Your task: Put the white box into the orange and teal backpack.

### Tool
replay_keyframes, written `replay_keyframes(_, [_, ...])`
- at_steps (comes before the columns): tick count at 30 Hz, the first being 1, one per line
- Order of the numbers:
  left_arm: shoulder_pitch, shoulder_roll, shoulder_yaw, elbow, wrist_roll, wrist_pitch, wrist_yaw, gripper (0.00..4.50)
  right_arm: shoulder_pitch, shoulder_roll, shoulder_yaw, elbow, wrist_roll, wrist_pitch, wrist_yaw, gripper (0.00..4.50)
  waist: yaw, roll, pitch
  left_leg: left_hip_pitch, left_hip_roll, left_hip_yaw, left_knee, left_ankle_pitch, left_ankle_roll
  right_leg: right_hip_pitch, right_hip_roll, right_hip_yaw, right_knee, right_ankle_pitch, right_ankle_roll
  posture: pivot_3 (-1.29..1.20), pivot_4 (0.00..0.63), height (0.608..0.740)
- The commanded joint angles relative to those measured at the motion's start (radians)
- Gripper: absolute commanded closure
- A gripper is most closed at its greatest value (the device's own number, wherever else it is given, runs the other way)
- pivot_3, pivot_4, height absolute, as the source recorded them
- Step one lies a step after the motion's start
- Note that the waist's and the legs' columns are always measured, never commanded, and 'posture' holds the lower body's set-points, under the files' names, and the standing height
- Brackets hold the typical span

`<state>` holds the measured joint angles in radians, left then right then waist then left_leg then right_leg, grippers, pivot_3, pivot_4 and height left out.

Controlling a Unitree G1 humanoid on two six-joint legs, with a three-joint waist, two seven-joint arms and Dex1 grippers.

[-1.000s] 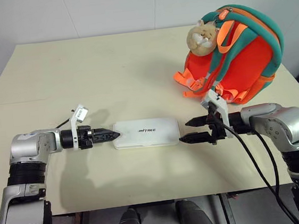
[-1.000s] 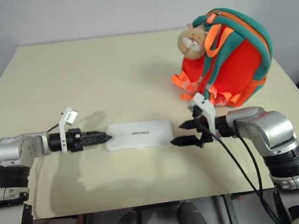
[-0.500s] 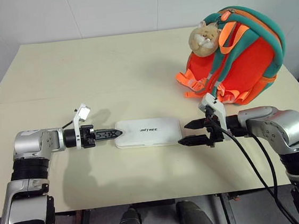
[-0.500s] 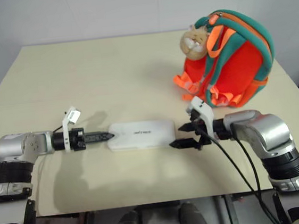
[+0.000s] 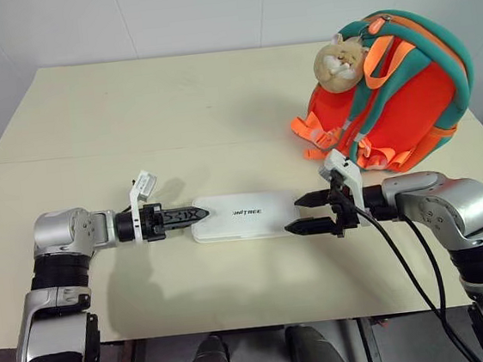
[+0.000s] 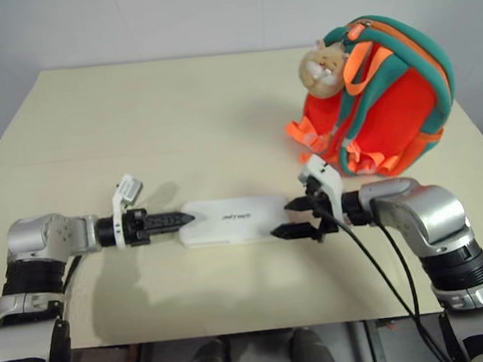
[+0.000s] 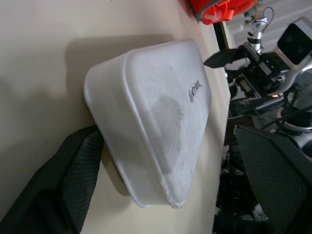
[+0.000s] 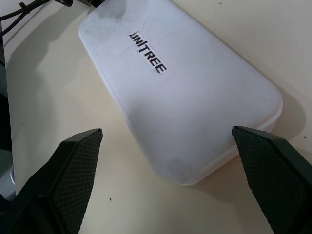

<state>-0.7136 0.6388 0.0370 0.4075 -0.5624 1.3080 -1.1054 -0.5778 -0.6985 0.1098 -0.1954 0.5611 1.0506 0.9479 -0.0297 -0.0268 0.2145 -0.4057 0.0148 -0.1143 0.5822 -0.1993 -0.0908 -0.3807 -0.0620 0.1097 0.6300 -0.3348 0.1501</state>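
Left eye view shows the task barely begun: the white box (image 5: 245, 216) lies flat on the tabletop (image 5: 174, 110), well short of the orange and teal backpack (image 5: 401, 95), which stands upright near the far right corner with a plush hamster (image 5: 338, 60) hanging at its top. The left hand (image 5: 195, 213) sits at the box's left end and the right hand (image 5: 301, 214) at its right end, the two pointing at each other along the box. The right hand's fingers are spread wide, one on either side of the box's end, and grip nothing. From above the left hand's fingers overlap and their spread is hard to judge. Left wrist view settles that: its two fingers (image 7: 80, 168) stand far apart, one touching or nearly touching the near corner of the box (image 7: 156, 122), with nothing clamped. Right wrist view adds the dark lettering on the lid (image 8: 180, 92) and shows clear tabletop between the finger at the picture's left and the box, while the other finger's tip overlaps the box in view. Neither wrist view shows whether the backpack is open; in the head views no opening can be made out. Left to do, by this reading: closing on the box, lifting it, carrying it over and getting it inside the backpack.
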Motion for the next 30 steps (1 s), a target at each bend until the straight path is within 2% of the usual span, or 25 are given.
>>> replay_keyframes(1, [0.032, -0.017, -0.038, 0.000, -0.015, 0.049, 0.016, 0.02, -0.004, 0.003, 0.002, -0.021, 0.016, -0.013, 0.011, 0.00, 0.000, 0.000, 0.000, 0.000, 0.000, 0.000, 0.000, 0.000, 0.000, 0.000, 0.000, 0.000, -0.001, 0.000, 0.000, 0.00, 0.150, 0.740])
replay_keyframes(18, [0.029, -0.024, -0.044, 0.011, -0.019, 0.024, 0.045, 0.02, 0.012, -0.069, -0.002, -0.017, -0.005, -0.014, 0.028, 0.00, 0.001, 0.000, 0.000, 0.000, 0.000, 0.000, 0.000, 0.000, 0.000, 0.001, 0.000, 0.000, -0.002, 0.000, 0.000, 0.00, 0.150, 0.740])
replay_keyframes(30, [0.026, -0.034, -0.045, 0.008, -0.026, 0.027, 0.049, 0.02, 0.004, -0.028, 0.033, 0.028, -0.015, -0.037, 0.029, 0.00, 0.002, 0.000, 0.000, 0.000, 0.000, 0.000, 0.001, 0.000, 0.000, 0.002, 0.000, -0.001, -0.002, 0.000, 0.000, 0.00, 0.150, 0.740])
